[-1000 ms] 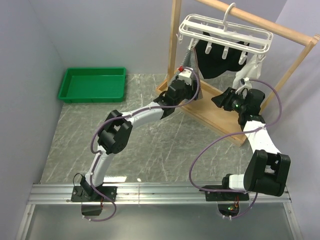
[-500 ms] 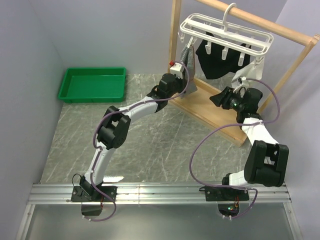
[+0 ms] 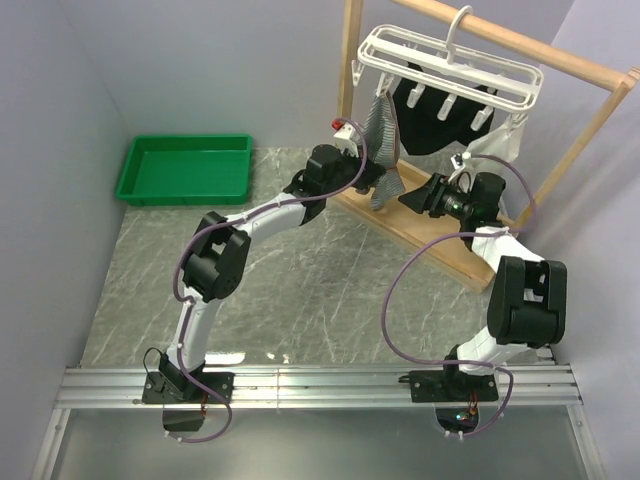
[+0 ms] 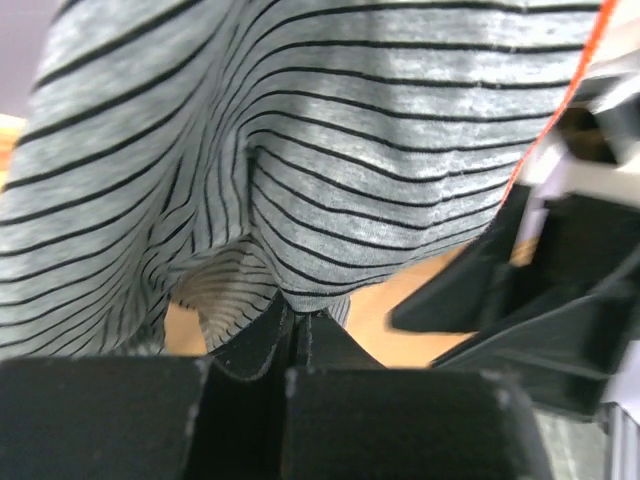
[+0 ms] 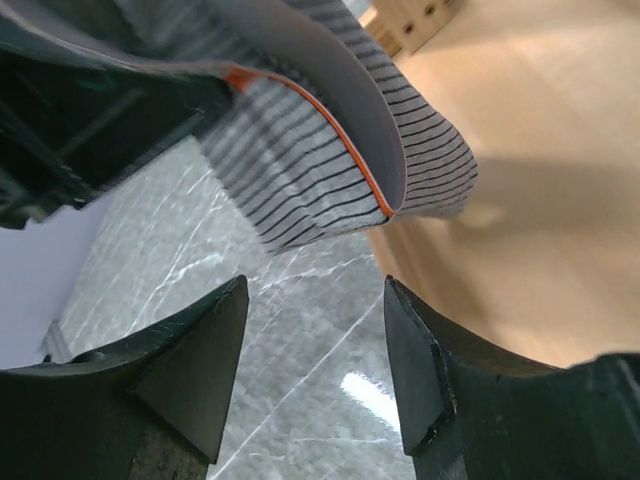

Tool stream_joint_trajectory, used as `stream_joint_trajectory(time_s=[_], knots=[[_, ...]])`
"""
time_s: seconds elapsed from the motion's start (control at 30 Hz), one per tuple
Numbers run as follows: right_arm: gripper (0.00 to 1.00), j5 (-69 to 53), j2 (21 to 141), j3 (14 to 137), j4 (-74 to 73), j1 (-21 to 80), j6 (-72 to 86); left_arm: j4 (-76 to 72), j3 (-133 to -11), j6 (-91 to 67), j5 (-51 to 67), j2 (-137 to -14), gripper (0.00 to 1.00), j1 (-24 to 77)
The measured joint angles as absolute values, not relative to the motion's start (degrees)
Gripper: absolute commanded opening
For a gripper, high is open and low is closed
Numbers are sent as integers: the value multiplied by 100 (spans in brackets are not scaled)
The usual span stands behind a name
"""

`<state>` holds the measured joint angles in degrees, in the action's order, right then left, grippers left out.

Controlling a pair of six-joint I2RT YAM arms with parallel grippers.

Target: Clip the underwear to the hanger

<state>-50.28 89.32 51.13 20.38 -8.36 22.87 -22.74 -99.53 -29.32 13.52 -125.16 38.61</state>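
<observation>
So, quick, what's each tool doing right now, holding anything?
Left tool: closed, pinching the striped underwear.
Right tool: open, holding nothing; the underwear hangs just ahead of it.

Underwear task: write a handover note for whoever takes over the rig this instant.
Left gripper: shut on the underwear's lower part.
Right gripper: open, facing the cloth's hem, empty.
Underwear hangs from the left end of the hanger, which hangs on the rack.
Done: top seems attached there; the clip's hold cannot be confirmed.
Left: raise the free edge and clip it.
</observation>
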Motion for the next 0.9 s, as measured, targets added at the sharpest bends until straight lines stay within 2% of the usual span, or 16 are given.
stream_joint_trajectory(time_s=[0.47,0.5,0.53,0.6,0.63,0.73,0.9], knots=[[61,-5089,9284,5148,2742,-613,2943,-2344,-9817,-3146,1774,-12309,0,3861],[57,-5094,9297,5148,2842,-572,3028,-2351,-9780,-3164,1785,-12283,0,3861],[48,-5098,9310,5148,2921,-532,3072,-2351,-9743,-3179,1802,-12261,0,3863],[37,-5120,9327,5148,3052,-432,3186,-2359,-9675,-3214,1817,-12202,0,3861],[23,-5140,9327,5148,3092,-384,3232,-2362,-9653,-3218,1817,-12173,1,3861],[0,-5203,9327,5148,3229,-283,3352,-2373,-9594,-3221,1817,-12090,4,3861],[0,-5194,9216,5148,3267,-244,3472,-2405,-9441,-3221,1813,-11920,7,3861]])
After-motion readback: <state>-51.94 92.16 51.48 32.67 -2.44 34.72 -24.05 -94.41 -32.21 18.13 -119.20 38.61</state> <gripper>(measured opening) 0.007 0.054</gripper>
